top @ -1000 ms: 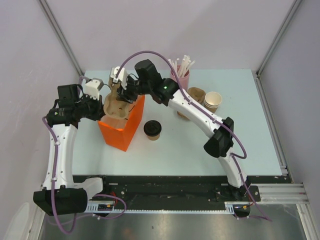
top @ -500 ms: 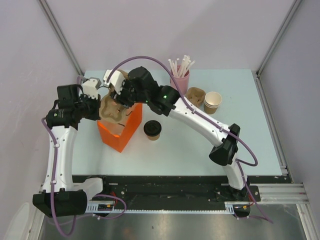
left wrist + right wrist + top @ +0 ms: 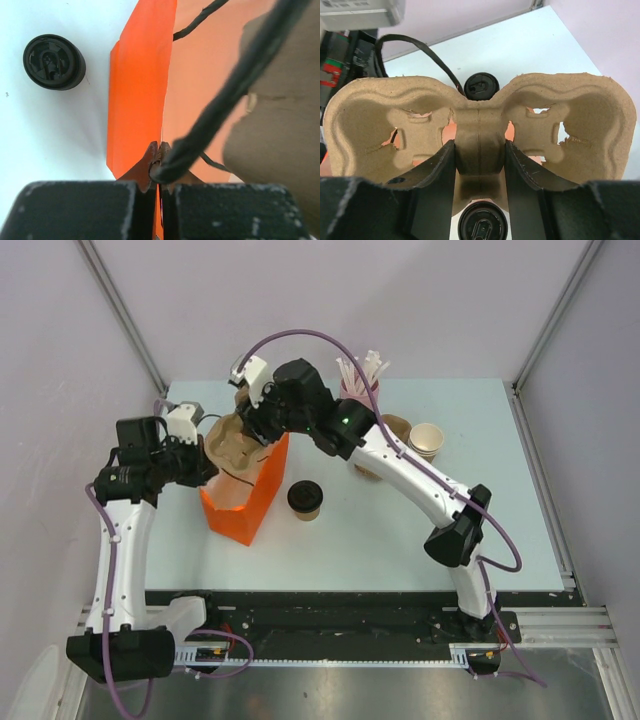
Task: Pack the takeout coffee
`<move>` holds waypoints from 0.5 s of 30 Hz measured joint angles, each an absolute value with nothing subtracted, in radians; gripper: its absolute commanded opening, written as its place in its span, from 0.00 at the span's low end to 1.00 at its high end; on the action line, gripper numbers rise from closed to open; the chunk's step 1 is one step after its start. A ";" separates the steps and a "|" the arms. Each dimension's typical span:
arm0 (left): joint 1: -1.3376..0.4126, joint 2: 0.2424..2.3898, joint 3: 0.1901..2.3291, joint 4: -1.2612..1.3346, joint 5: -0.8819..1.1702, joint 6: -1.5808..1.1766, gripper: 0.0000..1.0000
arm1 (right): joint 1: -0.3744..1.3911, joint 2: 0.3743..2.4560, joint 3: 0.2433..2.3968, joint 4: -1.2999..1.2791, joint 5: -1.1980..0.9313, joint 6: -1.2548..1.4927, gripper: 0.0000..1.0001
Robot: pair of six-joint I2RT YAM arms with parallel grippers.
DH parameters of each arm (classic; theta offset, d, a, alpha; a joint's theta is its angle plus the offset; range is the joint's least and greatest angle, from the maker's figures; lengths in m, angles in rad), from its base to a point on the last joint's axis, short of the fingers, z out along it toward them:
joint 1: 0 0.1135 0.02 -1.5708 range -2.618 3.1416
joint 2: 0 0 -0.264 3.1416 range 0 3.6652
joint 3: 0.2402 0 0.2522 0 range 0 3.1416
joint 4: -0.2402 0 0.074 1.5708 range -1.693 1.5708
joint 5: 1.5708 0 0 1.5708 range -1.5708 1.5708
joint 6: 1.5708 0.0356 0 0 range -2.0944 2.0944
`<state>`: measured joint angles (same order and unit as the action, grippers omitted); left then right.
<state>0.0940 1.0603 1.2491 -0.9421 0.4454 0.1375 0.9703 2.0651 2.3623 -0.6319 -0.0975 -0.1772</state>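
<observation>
Shifting back right: right gripper (image 3: 479, 165) holding carrier (image 3: 370, 115)

Overhead, wrist close-ups, likely sharing coffee (image 3: 305, 499)

The pulp carrier (image 3: 228, 445) has shifted and turned over the orange bag (image 3: 243, 512).

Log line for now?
left end effector: shut on orange bag rim | right end effector: holding cup carrier at bag mouth | takeout coffee: on table, unpacked
</observation>
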 measured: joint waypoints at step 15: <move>0.094 1.051 1.239 -0.939 0.495 0.128 0.00 | 1.016 1.980 2.379 -0.660 -0.177 -0.195 0.00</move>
<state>0.0940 1.0508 1.2392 -0.9390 0.4946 0.1284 1.0157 1.9797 2.3795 -0.6601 -0.1768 -0.1947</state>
